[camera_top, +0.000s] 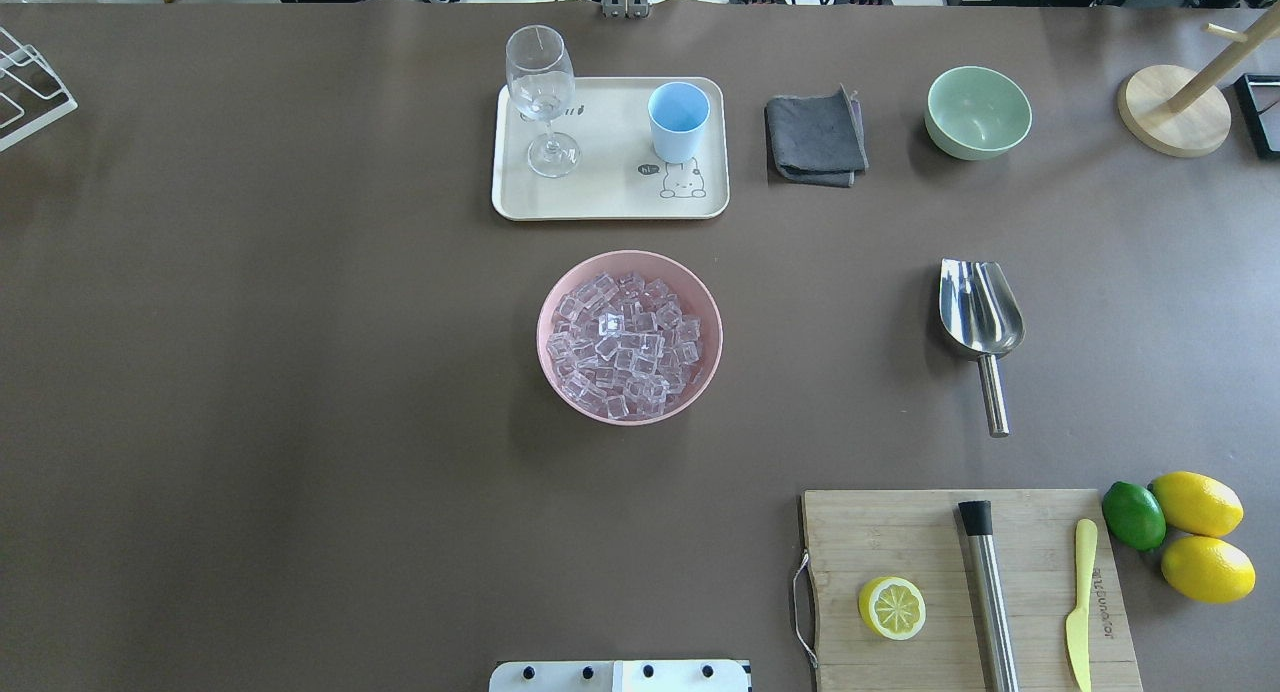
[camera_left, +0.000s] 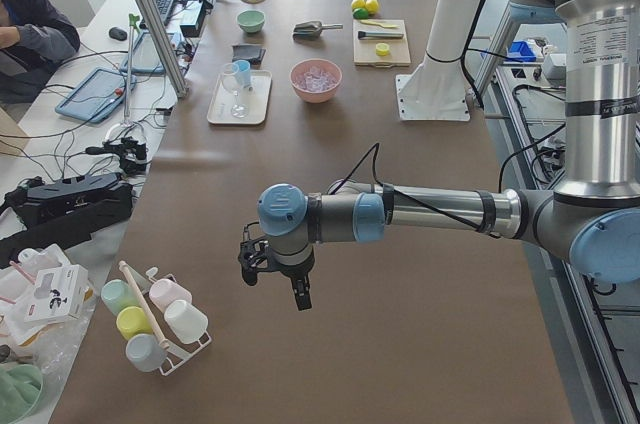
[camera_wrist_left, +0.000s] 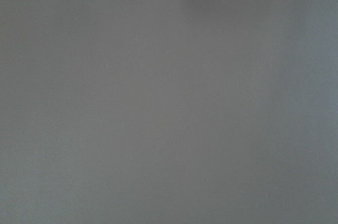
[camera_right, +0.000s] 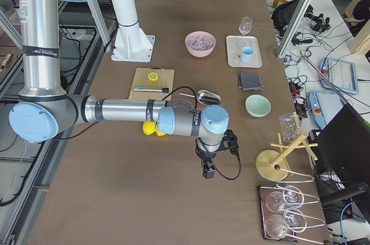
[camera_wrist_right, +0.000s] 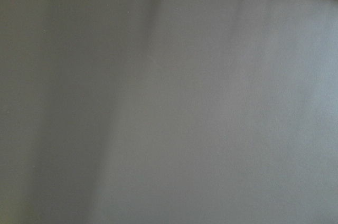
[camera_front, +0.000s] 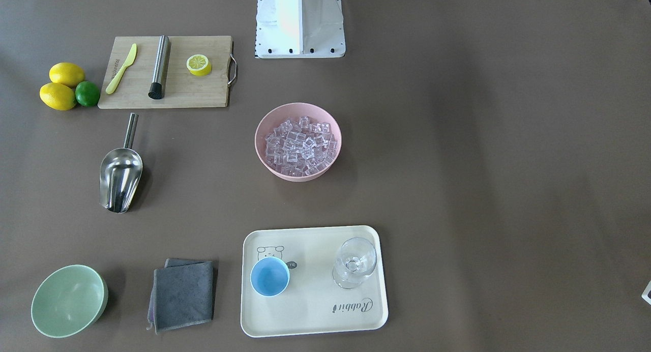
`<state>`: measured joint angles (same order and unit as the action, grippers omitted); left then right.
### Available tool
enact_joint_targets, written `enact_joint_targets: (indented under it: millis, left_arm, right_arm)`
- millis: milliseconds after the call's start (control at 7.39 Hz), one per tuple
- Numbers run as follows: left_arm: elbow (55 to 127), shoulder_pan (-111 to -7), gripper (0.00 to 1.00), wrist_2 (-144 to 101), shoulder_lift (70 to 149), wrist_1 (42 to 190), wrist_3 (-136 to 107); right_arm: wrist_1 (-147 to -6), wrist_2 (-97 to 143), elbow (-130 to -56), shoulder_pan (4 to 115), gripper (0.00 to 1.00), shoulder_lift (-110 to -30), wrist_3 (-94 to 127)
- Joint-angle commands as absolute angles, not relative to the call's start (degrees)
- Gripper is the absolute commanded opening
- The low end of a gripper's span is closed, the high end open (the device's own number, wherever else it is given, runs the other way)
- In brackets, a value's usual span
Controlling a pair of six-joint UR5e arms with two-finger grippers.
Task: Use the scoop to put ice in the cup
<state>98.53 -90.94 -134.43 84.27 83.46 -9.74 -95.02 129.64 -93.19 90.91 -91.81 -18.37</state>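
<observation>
Checking my views before I commit: neither arm shows in the overhead or front cameras, and both wrist cameras give me only bare brown table. The right gripper (camera_right: 207, 167) hangs over the table's right end and the left gripper (camera_left: 272, 272) over the opposite end. From the side views alone I cannot tell whether either claw is spread or pressed together.

The scoop (camera_top: 981, 320) lies flat on the table on the robot's right side, just beyond the cutting board (camera_top: 900, 532). Its long axis runs roughly straight away from the robot, with the thin handle toward the base and the open trough toward the far edge. From the right gripper it lies inward along the table, so I judge the right arm the nearer one; the left is well apart.

The ice (camera_top: 628, 344) fills the pink bowl (camera_top: 541, 337) at the table's middle. The cup (camera_top: 679, 122) stands upright on the tray (camera_top: 600, 187) at the far side, near the stemmed glass (camera_top: 541, 82), and I see no ice in it. Nothing is done yet, I judge. My first move would be a grasp across the handle with the right claw.
</observation>
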Motion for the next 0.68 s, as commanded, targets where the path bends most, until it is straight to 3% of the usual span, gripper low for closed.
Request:
enact_joint_targets:
  millis: [0,541]
  left_arm:
    - [98.61,-90.88,0.99,-134.30,84.29,83.41,-10.46]
    - [97.04,-90.79,0.99,-134.38,84.11,84.64,-9.93]
  right_arm:
    - [-95.10,129.90,-93.25,90.97,1.00,-91.50,-18.28]
    - [-94.83,132.62,-92.03,90.97,1.00,-92.29,-18.28]
